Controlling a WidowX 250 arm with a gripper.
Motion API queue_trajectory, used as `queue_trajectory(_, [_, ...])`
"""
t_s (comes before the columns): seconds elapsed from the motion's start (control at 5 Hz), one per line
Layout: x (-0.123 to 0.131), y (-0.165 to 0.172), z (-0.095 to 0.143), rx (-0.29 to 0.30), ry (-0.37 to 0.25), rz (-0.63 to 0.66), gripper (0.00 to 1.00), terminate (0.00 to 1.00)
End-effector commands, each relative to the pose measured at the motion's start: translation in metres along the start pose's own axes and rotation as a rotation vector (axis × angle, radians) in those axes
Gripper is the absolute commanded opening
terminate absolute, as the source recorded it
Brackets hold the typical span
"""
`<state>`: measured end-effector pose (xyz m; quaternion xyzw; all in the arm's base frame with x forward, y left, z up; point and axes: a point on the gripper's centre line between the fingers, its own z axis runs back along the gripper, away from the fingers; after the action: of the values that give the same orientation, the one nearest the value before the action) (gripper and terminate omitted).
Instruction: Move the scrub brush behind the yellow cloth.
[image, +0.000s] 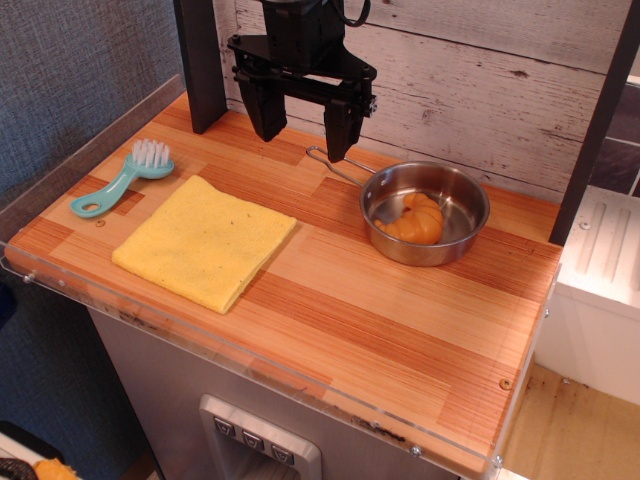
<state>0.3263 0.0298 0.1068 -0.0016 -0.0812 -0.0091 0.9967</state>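
The teal scrub brush (124, 179) with white bristles lies on the wooden table at the far left, its loop handle pointing toward the front left. The yellow cloth (206, 240) lies flat just right of and in front of it. My black gripper (304, 133) hangs open and empty above the back of the table, to the right of the brush and behind the cloth, touching nothing.
A steel pan (428, 212) with orange lumpy food (415, 220) sits at the right, its long handle pointing toward the gripper. A dark post (200, 65) stands at the back left. A whitewashed plank wall (470, 70) runs behind.
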Motion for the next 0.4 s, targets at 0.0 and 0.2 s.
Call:
queue_trajectory(0.0, [0.0, 0.0, 0.0, 0.0, 0.0, 0.0, 1.0, 0.0])
queue_trajectory(0.2, [-0.004, 0.022, -0.005, -0.049, -0.035, 0.05, 1.0, 0.0])
